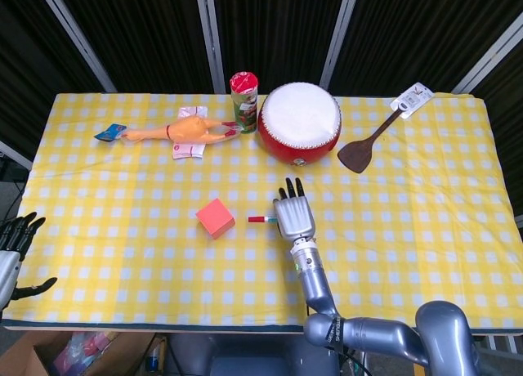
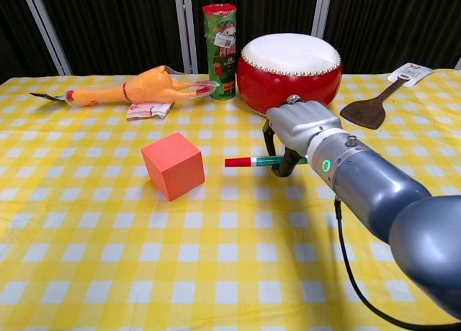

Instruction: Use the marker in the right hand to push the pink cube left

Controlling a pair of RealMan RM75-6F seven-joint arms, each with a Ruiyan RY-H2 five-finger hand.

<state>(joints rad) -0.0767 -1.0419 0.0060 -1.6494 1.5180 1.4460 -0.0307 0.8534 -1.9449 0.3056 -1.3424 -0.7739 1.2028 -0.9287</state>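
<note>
The pink cube [image 1: 215,218] [image 2: 173,165] rests on the yellow checked cloth left of centre. My right hand [image 1: 295,217] [image 2: 299,133] grips a green marker with a red cap [image 1: 262,219] [image 2: 248,161], held level and pointing left. A clear gap separates the red tip from the cube's right face. My left hand [image 1: 15,243] hangs off the table's left front corner, fingers apart, holding nothing; the chest view does not show it.
At the back stand a red drum [image 1: 299,121] [image 2: 289,73] and a snack tube [image 1: 243,102] [image 2: 220,51]. A rubber chicken [image 1: 178,132] [image 2: 137,88] lies back left, a wooden spatula [image 1: 368,144] [image 2: 373,105] back right.
</note>
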